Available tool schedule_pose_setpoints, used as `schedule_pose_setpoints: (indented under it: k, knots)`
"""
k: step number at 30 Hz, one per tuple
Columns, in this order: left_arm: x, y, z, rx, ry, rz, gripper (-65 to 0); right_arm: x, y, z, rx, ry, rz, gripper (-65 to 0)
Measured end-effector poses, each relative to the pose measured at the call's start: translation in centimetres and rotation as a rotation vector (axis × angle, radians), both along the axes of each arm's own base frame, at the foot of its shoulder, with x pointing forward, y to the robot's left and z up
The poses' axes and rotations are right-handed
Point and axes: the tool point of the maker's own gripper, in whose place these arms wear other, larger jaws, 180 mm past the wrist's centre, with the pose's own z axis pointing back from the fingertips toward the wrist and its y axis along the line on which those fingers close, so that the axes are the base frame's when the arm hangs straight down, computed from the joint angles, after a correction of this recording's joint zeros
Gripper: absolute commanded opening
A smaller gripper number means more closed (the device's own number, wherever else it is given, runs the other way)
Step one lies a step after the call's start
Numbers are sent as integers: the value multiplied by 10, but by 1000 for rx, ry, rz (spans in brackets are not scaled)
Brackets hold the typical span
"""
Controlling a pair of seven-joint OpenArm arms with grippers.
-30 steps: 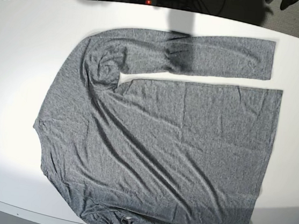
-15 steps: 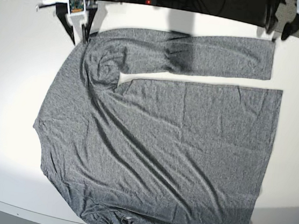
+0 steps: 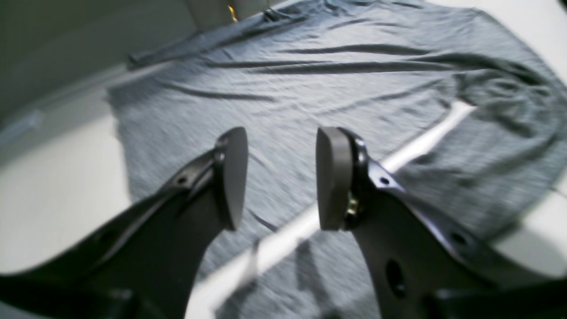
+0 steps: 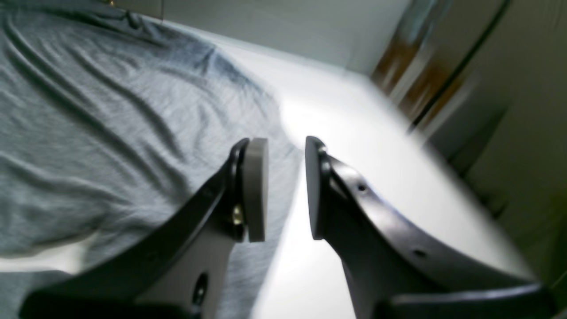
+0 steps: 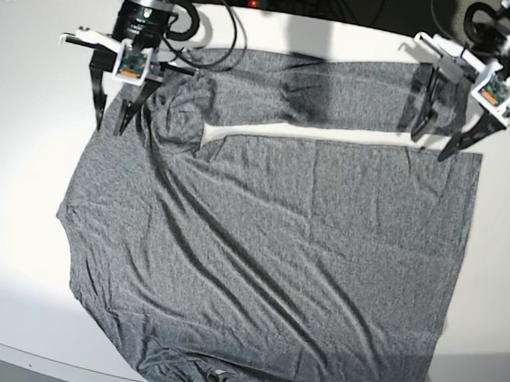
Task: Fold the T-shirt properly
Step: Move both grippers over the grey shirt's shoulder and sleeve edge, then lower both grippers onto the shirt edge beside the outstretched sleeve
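Gripper (image 5: 433, 139) gaping above T-shirt (image 5: 276, 249), white table (image 5: 19, 155)

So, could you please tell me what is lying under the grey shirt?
The shirt lies flat on the white table, which shows all around it and in the gap beside the sleeve. Whatever the cloth itself covers cannot be seen.

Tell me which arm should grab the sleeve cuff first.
Left. The left gripper, open, hangs right at the cuff end of the T-shirt sleeve. The right gripper, also open, is over the shoulder, far from the cuff.
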Motion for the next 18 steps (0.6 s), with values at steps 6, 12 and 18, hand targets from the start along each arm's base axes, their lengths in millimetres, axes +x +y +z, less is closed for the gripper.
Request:
schedule_pose_setpoints:
  k: [6, 12, 18]
  knots:
    - [18, 38, -31, 416, 99, -77, -401, 2, -21, -6, -338, 131, -11, -500]
    - [46, 71, -20, 570, 100, -52, -401, 1, -43, 5, -591, 164, -65, -500]
    - [49, 65, -10, 456, 91, -37, -401, -4, -41, 9, -662, 171, -132, -500]
